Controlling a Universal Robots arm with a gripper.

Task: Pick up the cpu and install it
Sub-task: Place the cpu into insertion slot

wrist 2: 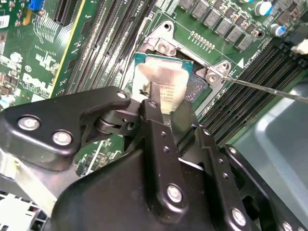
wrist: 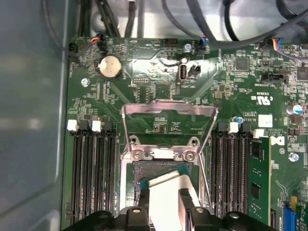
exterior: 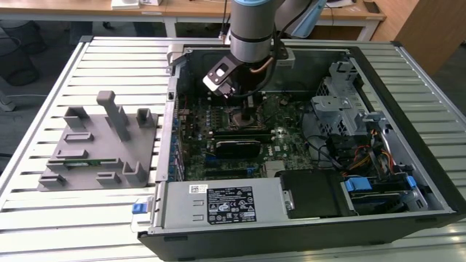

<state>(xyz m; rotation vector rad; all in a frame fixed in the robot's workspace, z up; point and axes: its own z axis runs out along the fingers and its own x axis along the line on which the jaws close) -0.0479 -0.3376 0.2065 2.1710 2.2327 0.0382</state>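
One open case (exterior: 429, 158) is lying on the slatted surface (exterior: 109, 60), with a grey rack (exterior: 73, 174) sitting just beside it on the exterior view's left. The arm (exterior: 251, 27) is reaching down into the far half of the case, over the board (exterior: 287, 139). On the board the socket (wrist: 127, 180) is lying open: its plate (wrist: 168, 103) is standing raised and its lever (wrist 2: 269, 90) is sticking out to one side. The gripper (wrist 2: 166, 108) is hanging right over the socket in both wrist views, and its fingers (wrist 2: 156, 130) are clamping the cpu (wrist 2: 163, 82) by two opposite edges. The cpu is sitting over the socket's opening, silver top up, its green edge turned at a clear angle to the frame. Whether it is touching the contact bed or hovering just above it, I cannot tell.

Judging by this, the pick-up is looking done, and so is the carry to the socket. The install is looking only part-way done: the fingers are not yet letting the cpu go, and the plate is not yet lying closed over it.
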